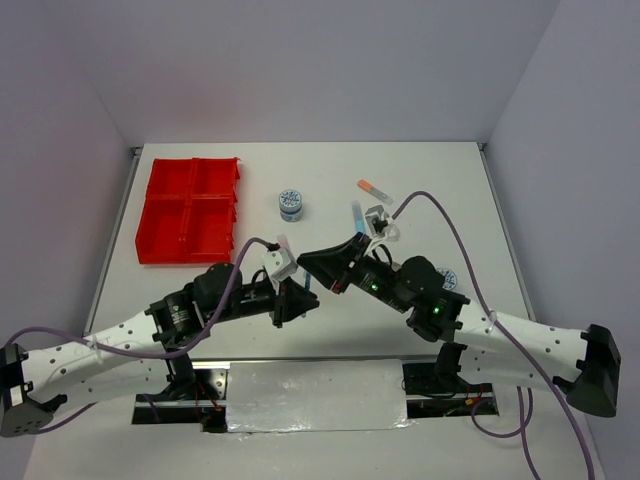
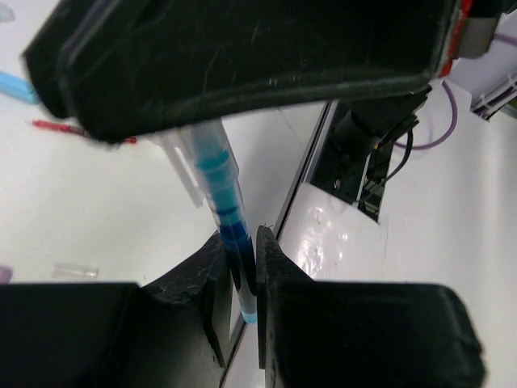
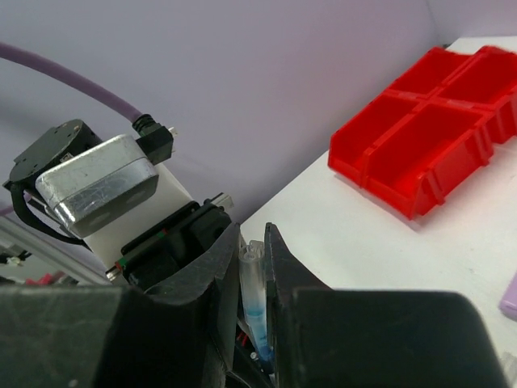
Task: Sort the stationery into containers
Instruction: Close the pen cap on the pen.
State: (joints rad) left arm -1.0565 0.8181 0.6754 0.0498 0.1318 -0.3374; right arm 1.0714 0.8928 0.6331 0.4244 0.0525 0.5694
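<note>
From above, one red tray [image 1: 190, 210] with four square compartments sits at the far left of the table [image 1: 440, 170], and all four look bare. Two round blue-lidded tubs are out on the table. One tub [image 1: 291, 203] stands near the middle, just right of the tray. The other tub [image 1: 447, 276] is half hidden behind the right arm. One orange-capped marker [image 1: 375, 189] and one light-blue marker [image 1: 356, 215] lie further back, close together but apart. The left gripper [image 1: 297, 300] and the right gripper [image 1: 315, 268] meet nose to nose high above the table, with one blue pen [image 1: 308, 284] between them (only a sliver of it shows here).

The left wrist camera shows the left fingers [image 2: 279, 267] clamped on the lower end of that blue pen [image 2: 218, 174]. Its upper end runs under the black body of the right gripper. One red pen [image 2: 56, 127] lies on the table behind, and one small clear cap [image 2: 74, 271] lies nearer.

The right wrist camera shows the right fingers [image 3: 283, 259] pinched onto the same pen [image 3: 254, 303], so both grippers hold it above the table. The tray [image 3: 428, 137] is well apart, and one purple marker [image 3: 509, 295] is cut off by the right edge.
</note>
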